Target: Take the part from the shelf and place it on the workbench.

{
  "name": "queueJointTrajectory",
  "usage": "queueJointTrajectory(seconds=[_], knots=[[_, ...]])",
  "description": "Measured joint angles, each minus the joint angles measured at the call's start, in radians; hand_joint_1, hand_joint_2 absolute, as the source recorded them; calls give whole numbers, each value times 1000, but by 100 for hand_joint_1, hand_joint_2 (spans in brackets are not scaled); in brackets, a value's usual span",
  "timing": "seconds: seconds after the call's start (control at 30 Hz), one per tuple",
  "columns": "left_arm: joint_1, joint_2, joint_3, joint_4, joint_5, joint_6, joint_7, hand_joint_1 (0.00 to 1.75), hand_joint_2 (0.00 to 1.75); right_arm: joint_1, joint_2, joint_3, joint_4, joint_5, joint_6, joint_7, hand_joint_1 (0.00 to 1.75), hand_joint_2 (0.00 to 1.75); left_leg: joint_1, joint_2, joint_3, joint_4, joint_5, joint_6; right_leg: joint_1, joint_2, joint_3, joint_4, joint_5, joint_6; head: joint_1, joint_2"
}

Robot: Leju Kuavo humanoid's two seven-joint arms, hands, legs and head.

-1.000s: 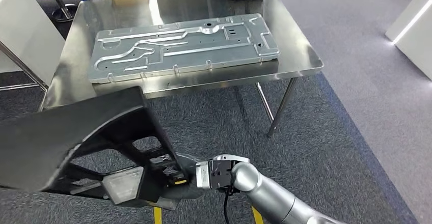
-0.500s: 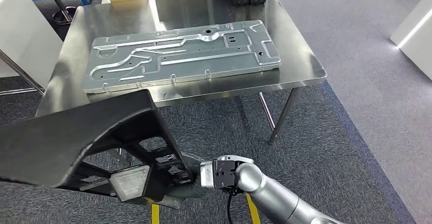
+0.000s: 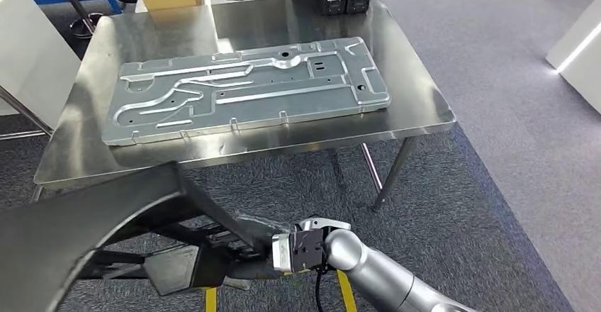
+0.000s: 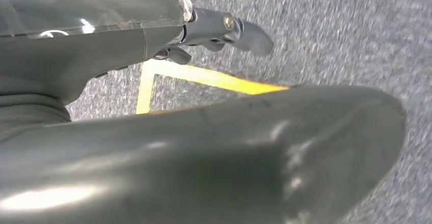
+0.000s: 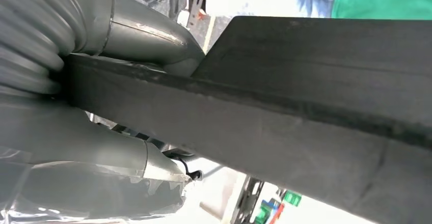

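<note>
Black and ribbed, the part (image 3: pixel 99 227) hangs short of the workbench (image 3: pixel 418 85) near edge, over carpet. The right hand (image 3: pixel 266 255) grips its inner end; the right wrist view shows fingers (image 5: pixel 137 35) clamped on the edge. Whether the left hand (image 4: pixel 102 35) holds the part, I cannot tell. A stamped metal panel (image 3: pixel 248 88) fills the benchtop's middle.

right robot hand (image 3: pixel 249 254) gripping the part (image 3: pixel 85 234) (low, forward), silver arm (image 3: pixel 383 273) extended

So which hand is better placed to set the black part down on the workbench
Right, probably. The right hand grips the black part at the end nearest the workbench's bare right side; the metal panel covers the middle.
</note>
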Motion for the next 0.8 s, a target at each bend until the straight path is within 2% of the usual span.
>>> queueJointTrajectory(seconds=[0.07, 0.1, 0.13, 0.2, 0.23, 0.27, 0.3, 0.37, 0.43, 0.53, 0.6, 0.67, 0.73, 0.77, 0.8], knots=[[1, 1, -1, 0, 0, -1, -1, 0, 0, -3, 0, 6, -7, 3, -4, 2, 173, 175, 5, -12, 26, -16, 13, 9, -2, -3, 3, 28, -4, 12, 1, 0], [1, 2, -1, 0, 0, -1, 0, 0, 0, -7, 0, 7, -12, 1, -5, 4, 173, 175, 8, -15, 38, -20, 14, 11, -3, 0, -9, 57, -15, 18, 2, 0], [1, 1, -2, 0, 0, -2, 0, 0, 0, -9, 0, 9, -15, -2, -6, 9, 173, 175, 11, -18, 46, -23, 13, 13, -6, 3, -37, 104, -34, 24, 2, 0], [2, 1, -3, 0, 0, -2, 2, 0, 0, -11, -1, 11, -18, -8, -5, 18, 173, 175, 14, -25, 52, -24, 5, 13, -12, 7, -117, 215, -84, 35, 3, 0], [2, 1, -4, 0, 1, -2, 3, 0, 0, -10, -2, 13, -19, -10, -5, 21, 173, 175, 15, -27, 57, -23, -1, 12, -16, 7, -152, 250, -100, 40, 3, 0], [3, 1, -5, 0, 2, -1, 4, 0, 0, -9, -2, 16, -19, -12, -5, 22, 173, 175, 17, -30, 63, -23, -8, 9, -20, 7, -171, 254, -99, 44, 3, 0], [3, 1, -5, 0, 4, 0, 4, 0, 0, -9, -3, 17, -19, -14, -4, 23, 173, 175, 19, -32, 72, -23, -15, 5, -23, 7, -173, 225, -74, 47, 3, 0], [3, 1, -6, 0, 8, 2, 5, 0, 0, -11, -3, 19, -19, -17, -4, 23, 173, 175, 24, -35, 95, -23, -33, -5, -27, 6, -140, 101, 23, 50, 4, 0], [2, 1, -6, 0, 10, 4, 5, 0, 0, -13, -4, 21, -19, -19, -4, 22, 173, 175, 25, -37, 109, -22, -51, -20, -23, 4, -113, 12, 74, 39, 4, 0], [0, 2, -7, 1, 11, 1, 5, 0, 0, -17, -3, 23, -20, -24, -6, 22, 173, 175, 25, -36, 119, -11, -59, -42, -19, 8, -103, -1, 72, 8, 3, 0], [-1, 3, -8, 1, 11, -3, 4, 0, 0, -23, -2, 23, -23, -31, -9, 21, 173, 175, 28, -36, 106, 33, -68, -50, -20, 10, -86, -5, 65, -8, 3, 0], [-3, 3, -9, 1, 11, -6, 3, 0, 0, -28, -2, 24, -26, -35, -11, 21, 173, 175, 30, -36, 47, 138, -107, -56, -18, 9, -71, -6, 53, -17, 2, 0], [-3, 3, -11, 1, 11, -7, 3, 0, 0, -28, -2, 25, -27, -37, -12, 21, 173, 175, 30, -36, -33, 249, -154, -60, -14, 11, -59, -6, 39, -22, 2, 0], [-2, 3, -12, 1, 11, -8, 2, 0, 0, -27, -2, 26, -27, -37, -12, 21, 173, 175, 30, -36, -59, 270, -157, -59, -11, 12, -50, -6, 32, -24, 2, 0], [0, 3, -14, 1, 12, -7, 2, 0, 0, -27, -2, 27, -27, -37, -13, 21, 173, 175, 30, -36, -68, 256, -140, -56, -9, 14, -40, -6, 24, -24, 2, 0]])
